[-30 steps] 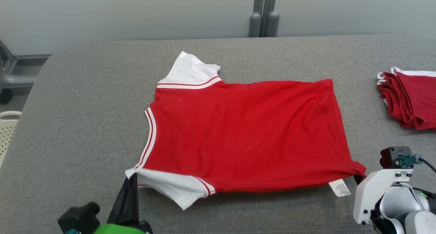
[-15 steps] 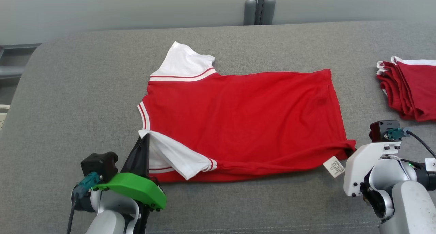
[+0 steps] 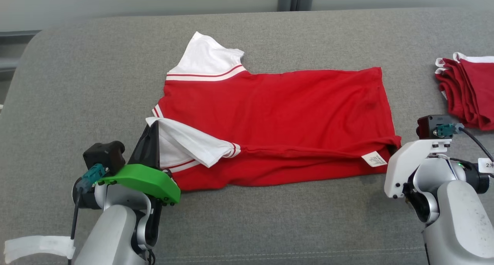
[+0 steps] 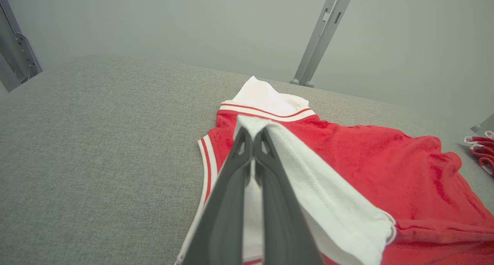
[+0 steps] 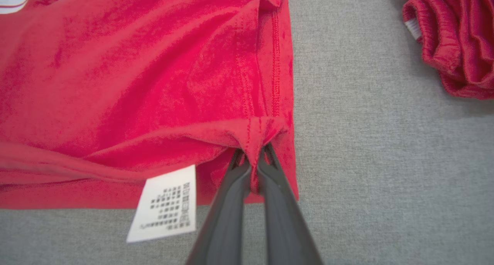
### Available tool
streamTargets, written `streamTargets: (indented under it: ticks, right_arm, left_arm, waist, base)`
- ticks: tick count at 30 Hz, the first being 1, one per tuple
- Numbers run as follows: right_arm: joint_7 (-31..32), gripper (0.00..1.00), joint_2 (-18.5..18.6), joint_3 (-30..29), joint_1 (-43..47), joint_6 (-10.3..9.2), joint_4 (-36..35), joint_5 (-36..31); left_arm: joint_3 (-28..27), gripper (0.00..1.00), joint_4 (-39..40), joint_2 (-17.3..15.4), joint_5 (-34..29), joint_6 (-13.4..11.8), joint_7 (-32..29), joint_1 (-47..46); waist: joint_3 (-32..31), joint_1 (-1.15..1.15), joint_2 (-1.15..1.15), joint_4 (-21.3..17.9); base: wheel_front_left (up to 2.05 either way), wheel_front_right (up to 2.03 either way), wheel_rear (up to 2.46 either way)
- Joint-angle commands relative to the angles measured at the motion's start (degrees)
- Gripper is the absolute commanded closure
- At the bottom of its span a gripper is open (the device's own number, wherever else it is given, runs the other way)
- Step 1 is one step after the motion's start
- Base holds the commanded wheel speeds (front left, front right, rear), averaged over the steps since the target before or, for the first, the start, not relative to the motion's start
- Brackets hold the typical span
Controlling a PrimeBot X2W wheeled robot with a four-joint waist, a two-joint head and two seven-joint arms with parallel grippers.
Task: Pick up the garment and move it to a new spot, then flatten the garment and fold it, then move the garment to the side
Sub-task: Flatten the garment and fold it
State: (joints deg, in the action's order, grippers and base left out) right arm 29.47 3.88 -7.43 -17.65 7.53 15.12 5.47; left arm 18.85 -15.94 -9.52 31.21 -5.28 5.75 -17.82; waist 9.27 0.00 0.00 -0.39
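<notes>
The garment (image 3: 278,114) is a red T-shirt with white, red-striped sleeves, spread across the grey surface (image 3: 77,83). My left gripper (image 3: 151,127) is shut on the near white sleeve (image 3: 189,143), holding it lifted over the red body; the left wrist view shows the sleeve (image 4: 308,180) draped off my shut left gripper (image 4: 252,132). My right gripper (image 5: 252,151) is shut on the near hem corner (image 5: 258,132) of the garment (image 5: 135,83), pulled up off the surface. A white care label (image 5: 166,203) hangs beside my fingers. The far sleeve (image 3: 206,60) lies flat.
A stack of folded red garments (image 3: 469,93) lies at the right edge, also seen in the right wrist view as a red pile (image 5: 455,37). Grey metal posts (image 4: 320,33) stand behind the surface. Bare grey fabric stretches to the left.
Both grippers have carried the garment's near edge away from me over its body, so a fold forms along the near side. The head camera has tilted down.
</notes>
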Motion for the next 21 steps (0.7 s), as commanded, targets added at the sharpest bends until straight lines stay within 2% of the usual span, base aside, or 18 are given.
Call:
streamTargets:
  ticks: [1, 16, 17, 18, 19, 21]
  right_arm:
    - [-0.56, 1.0, -0.03, 0.17, -1.05, -0.1, 0.52, -0.28]
    - [-3.14, 1.0, 0.83, 0.32, -6.74, -0.1, 8.08, -1.76]
    - [-3.4, 0.71, 0.82, 0.29, -6.89, -0.1, 8.39, -1.71]
    - [-3.49, 0.0, 0.76, 0.28, -7.03, -0.1, 8.67, -1.68]
    - [-4.26, 0.0, 0.52, 0.08, -7.34, -0.1, 9.07, -1.14]
    - [-4.74, 0.0, 0.4, 0.11, -7.45, -0.1, 9.21, -1.07]
  left_arm:
    - [-0.22, 1.0, -0.51, -0.03, 0.07, 0.23, 0.45, -1.37]
    - [1.79, 1.0, -8.54, 1.5, -1.01, 1.46, 1.65, -8.22]
    - [1.84, 1.0, -9.18, 1.62, -0.94, 1.36, 1.52, -8.52]
    - [1.95, 0.63, -9.72, 1.68, -0.98, 1.14, 1.5, -8.86]
    - [1.88, 0.0, -10.42, 1.77, -1.23, 0.66, 2.12, -9.45]
    - [1.72, 0.0, -10.82, 1.89, -1.14, 0.58, 2.58, -9.56]
  waist:
    - [0.51, 0.0, 0.0, 0.02]
    - [2.53, 0.0, 0.0, 0.94]
    - [2.53, 0.0, 0.0, 0.91]
    - [2.52, 0.0, 0.0, 0.87]
    - [2.49, 0.0, 0.0, 0.81]
    - [2.44, 0.0, 0.0, 0.78]
  base:
    - [0.0, 0.0, 0.0]
    - [0.0, 0.0, 0.0]
    - [0.0, 0.0, 0.0]
    - [0.0, 0.0, 0.0]
    - [0.0, 0.0, 0.0]
    - [0.0, 0.0, 0.0]
